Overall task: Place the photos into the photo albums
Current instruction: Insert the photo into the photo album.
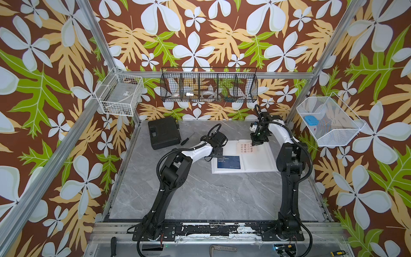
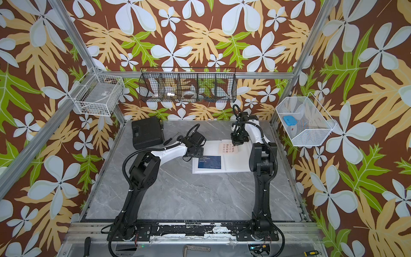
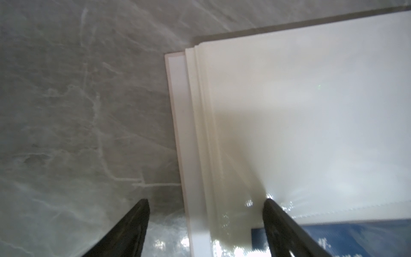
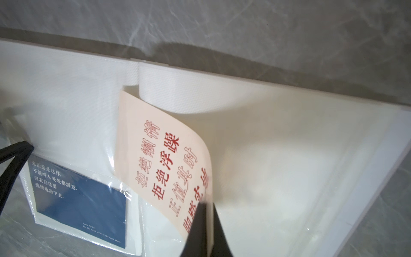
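Observation:
The photo album [image 1: 260,162] [image 2: 239,163] lies open on the grey table. A navy photo [image 1: 229,162] [image 2: 209,162] [image 4: 82,204] sits inside the clear pocket of its left page. My right gripper [image 4: 206,202] [image 1: 255,142] is shut on the edge of a cream photo with red text [image 4: 164,164] [image 1: 246,148]. That photo curves down, and its far corner rests near the spine. My left gripper [image 3: 205,202] [image 1: 218,153] is open, astride the album's left edge [image 3: 189,133]. One fingertip [image 3: 142,207] is over the table and the other is on the page by the navy photo [image 3: 355,235].
A black plastic case [image 1: 164,133] and a screwdriver [image 1: 186,139] lie at the back left of the table. Wire baskets hang on the walls: a white one [image 1: 120,95], a black one [image 1: 209,85] and another white one [image 1: 327,122].

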Controlling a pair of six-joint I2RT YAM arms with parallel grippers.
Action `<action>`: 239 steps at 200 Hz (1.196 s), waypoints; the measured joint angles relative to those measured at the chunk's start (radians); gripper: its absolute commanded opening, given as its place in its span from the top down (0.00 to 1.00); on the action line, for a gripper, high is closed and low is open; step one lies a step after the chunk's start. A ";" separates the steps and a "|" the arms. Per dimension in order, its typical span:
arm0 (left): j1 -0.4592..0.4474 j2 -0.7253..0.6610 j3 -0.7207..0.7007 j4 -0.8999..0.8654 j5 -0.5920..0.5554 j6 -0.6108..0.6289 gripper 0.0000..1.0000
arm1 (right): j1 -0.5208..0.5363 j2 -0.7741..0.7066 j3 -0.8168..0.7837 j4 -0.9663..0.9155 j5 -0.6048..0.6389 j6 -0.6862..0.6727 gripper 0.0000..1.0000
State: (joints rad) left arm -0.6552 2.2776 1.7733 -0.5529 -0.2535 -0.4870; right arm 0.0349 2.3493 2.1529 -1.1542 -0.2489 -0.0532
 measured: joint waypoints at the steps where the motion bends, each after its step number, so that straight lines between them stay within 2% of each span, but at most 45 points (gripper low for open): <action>1: 0.000 0.000 0.000 0.000 0.000 0.000 0.19 | 0.000 0.000 0.000 0.000 0.000 0.000 1.00; 40: 0.000 0.000 0.000 -0.002 -0.002 0.000 0.19 | 0.002 0.005 -0.004 0.003 -0.023 -0.004 1.00; 73: 0.000 -0.002 0.000 -0.005 -0.004 0.006 0.18 | 0.007 0.022 -0.008 0.025 -0.037 0.000 0.53; 100: 0.000 -0.018 -0.011 -0.024 -0.011 0.013 0.19 | -0.002 -0.001 -0.062 0.066 -0.027 0.039 0.39; 134: 0.006 -0.037 -0.035 -0.028 -0.010 0.018 0.18 | -0.018 -0.059 -0.152 0.159 -0.010 0.143 0.33; 179: 0.041 -0.066 -0.070 -0.019 0.026 0.012 0.18 | 0.018 -0.099 -0.210 0.240 0.025 0.258 0.27; 221: 0.083 -0.105 -0.119 0.027 0.097 -0.008 0.18 | 0.039 -0.106 -0.244 0.261 0.081 0.329 0.21; 239: 0.100 -0.118 -0.167 0.078 0.167 -0.015 0.18 | 0.062 -0.079 -0.219 0.261 0.085 0.341 0.17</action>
State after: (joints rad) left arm -0.5549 2.1593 1.6058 -0.4747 -0.0860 -0.5022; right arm 0.0967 2.2700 1.9339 -0.8936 -0.1635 0.2874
